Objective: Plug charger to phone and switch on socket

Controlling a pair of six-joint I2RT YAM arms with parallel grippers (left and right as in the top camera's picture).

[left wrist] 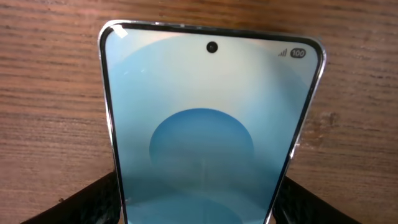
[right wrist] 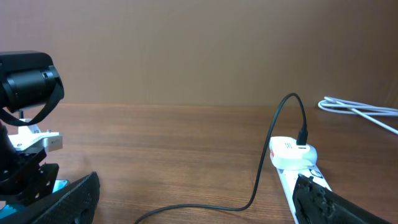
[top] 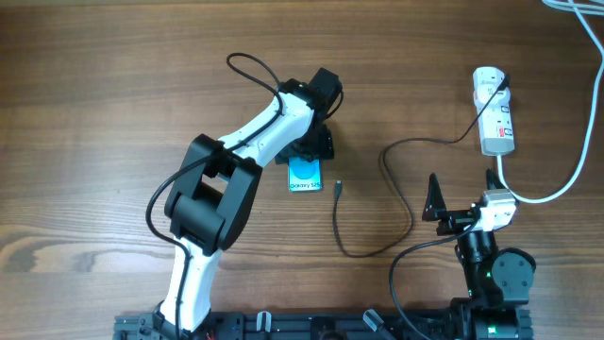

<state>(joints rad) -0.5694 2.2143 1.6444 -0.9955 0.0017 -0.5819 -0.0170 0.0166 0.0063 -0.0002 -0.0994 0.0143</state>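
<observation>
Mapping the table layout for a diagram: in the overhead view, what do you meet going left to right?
phone → charger tip → right end effector → socket

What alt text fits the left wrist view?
A phone with a lit blue screen fills the frame, lying on a wooden table, front camera hole and a 100 battery badge at its top. Dark fingers of the left end effector flank its lower sides; contact is unclear.
</observation>
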